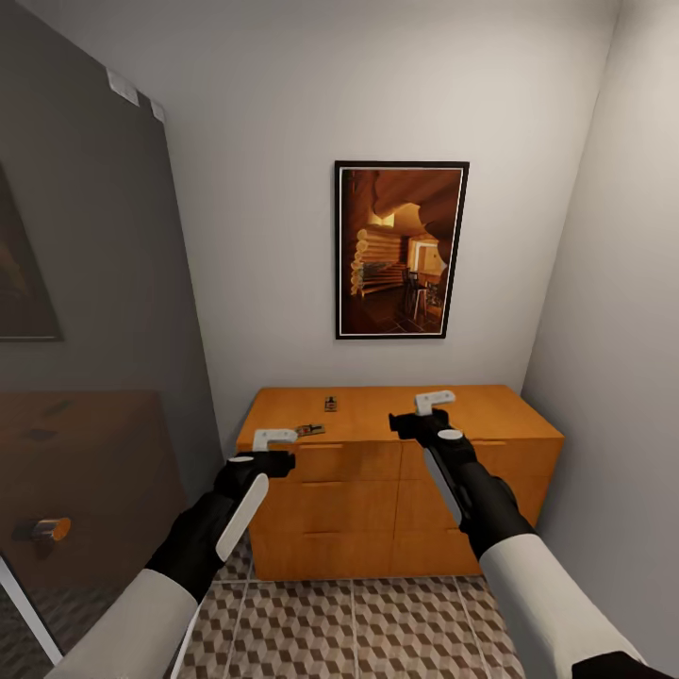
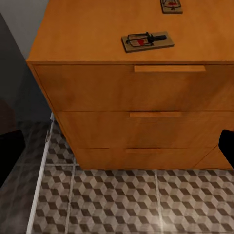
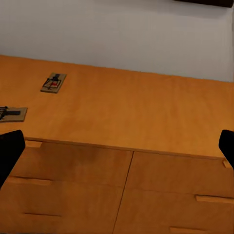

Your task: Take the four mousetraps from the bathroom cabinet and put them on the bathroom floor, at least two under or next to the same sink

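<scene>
Two mousetraps lie on the flat top of the honey-orange cabinet (image 1: 396, 471). One mousetrap (image 1: 308, 430) (image 2: 147, 41) is near the front left edge. The other mousetrap (image 1: 331, 404) (image 2: 171, 6) (image 3: 53, 82) is further back. My left gripper (image 1: 273, 439) hovers open in front of the cabinet's left front corner, just short of the nearer trap. My right gripper (image 1: 434, 403) (image 3: 117, 146) is open over the front edge of the cabinet's right half, holding nothing. The cube-patterned floor (image 1: 377, 622) (image 2: 122, 200) lies below. The other mousetraps and the sink are out of view.
A framed picture (image 1: 402, 249) hangs on the white wall behind the cabinet. A dark glossy panel (image 1: 94, 330) stands close on the left, and a white wall (image 1: 622, 330) closes in on the right. The cabinet front has several drawers with handles (image 2: 169, 68).
</scene>
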### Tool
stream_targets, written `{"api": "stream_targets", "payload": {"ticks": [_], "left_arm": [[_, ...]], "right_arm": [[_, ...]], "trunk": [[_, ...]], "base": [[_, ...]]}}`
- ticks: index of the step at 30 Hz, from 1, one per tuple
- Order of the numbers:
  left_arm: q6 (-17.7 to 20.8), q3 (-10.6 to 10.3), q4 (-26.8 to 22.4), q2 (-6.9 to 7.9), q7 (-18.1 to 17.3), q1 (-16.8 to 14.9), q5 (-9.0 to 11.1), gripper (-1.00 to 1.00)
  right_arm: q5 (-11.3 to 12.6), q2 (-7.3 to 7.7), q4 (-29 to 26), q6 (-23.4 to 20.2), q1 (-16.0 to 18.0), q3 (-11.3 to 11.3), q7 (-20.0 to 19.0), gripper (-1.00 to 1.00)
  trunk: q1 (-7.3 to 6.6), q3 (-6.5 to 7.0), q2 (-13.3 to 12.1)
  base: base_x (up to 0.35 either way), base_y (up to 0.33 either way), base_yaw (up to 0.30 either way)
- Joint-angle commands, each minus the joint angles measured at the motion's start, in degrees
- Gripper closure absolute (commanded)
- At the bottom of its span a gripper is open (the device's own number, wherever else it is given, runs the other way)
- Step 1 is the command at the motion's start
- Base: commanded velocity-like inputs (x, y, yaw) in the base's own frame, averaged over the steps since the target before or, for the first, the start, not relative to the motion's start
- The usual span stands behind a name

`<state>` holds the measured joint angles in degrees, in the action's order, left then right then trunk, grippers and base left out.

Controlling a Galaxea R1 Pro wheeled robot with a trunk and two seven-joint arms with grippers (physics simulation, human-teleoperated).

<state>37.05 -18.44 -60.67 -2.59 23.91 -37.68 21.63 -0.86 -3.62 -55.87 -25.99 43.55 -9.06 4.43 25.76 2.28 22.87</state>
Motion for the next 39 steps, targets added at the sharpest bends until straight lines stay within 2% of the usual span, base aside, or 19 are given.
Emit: {"api": "stream_targets", "payload": {"ticks": [1,9,23,39], "left_arm": [[0.1,-0.1,0.0,0.03,0.5,0.0,0.6,-1.00],[0.0,-0.1,0.2,0.04,0.4,0.0,0.6,-1.00],[0.0,0.0,0.3,0.04,0.3,0.0,0.9,-1.00],[0.0,0.3,0.2,0.18,0.3,0.0,1.0,-1.00]], "right_arm": [[-0.1,0.02,0.3,0.2,0.0,-0.1,0.3,-1.00],[-0.1,0.02,2.2,2.0,0.0,-0.3,0.2,-1.00],[-0.1,0.02,2.5,2.1,0.0,-0.4,0.3,-1.00],[-0.1,0.02,2.5,2.1,0.0,-0.4,0.3,-1.00]], "trunk": [[0.02,-0.03,0.0],[0.02,-0.03,0.0],[0.02,-0.03,0.0],[0.02,-0.03,0.0]], "base": [[0.000,0.000,0.000],[0.000,0.000,-0.056],[0.000,0.000,-0.216],[0.000,0.000,-0.020]]}}
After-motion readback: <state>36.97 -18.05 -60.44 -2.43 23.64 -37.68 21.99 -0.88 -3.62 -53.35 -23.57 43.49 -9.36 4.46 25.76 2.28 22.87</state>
